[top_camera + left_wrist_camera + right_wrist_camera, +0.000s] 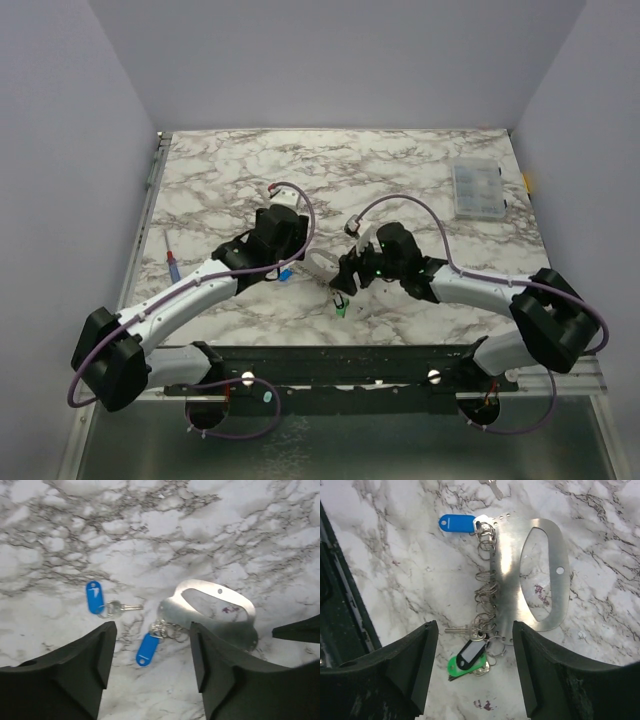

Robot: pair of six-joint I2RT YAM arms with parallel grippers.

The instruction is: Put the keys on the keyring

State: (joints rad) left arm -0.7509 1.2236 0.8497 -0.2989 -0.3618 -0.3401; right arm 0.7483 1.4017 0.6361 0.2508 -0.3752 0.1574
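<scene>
The keyring (540,575) is a flat silvery plate with an oval opening and a row of small wire rings along one edge. It lies flat on the marble between the two arms (320,263). A blue-tagged key (456,523) hangs on a ring at one end. A black-tagged key (472,652) and a green-tagged key (454,666) hang at the other end. Another blue-tagged key (94,597) lies loose beside the keyring (210,615). My left gripper (151,630) hovers open over the attached blue tag (147,649), holding nothing. My right gripper (474,630) hovers open over the black and green tags.
A thin screwdriver (172,262) with a red and blue handle lies near the table's left edge. A clear compartment box (477,190) stands at the back right. The black mounting rail (340,360) runs along the near edge.
</scene>
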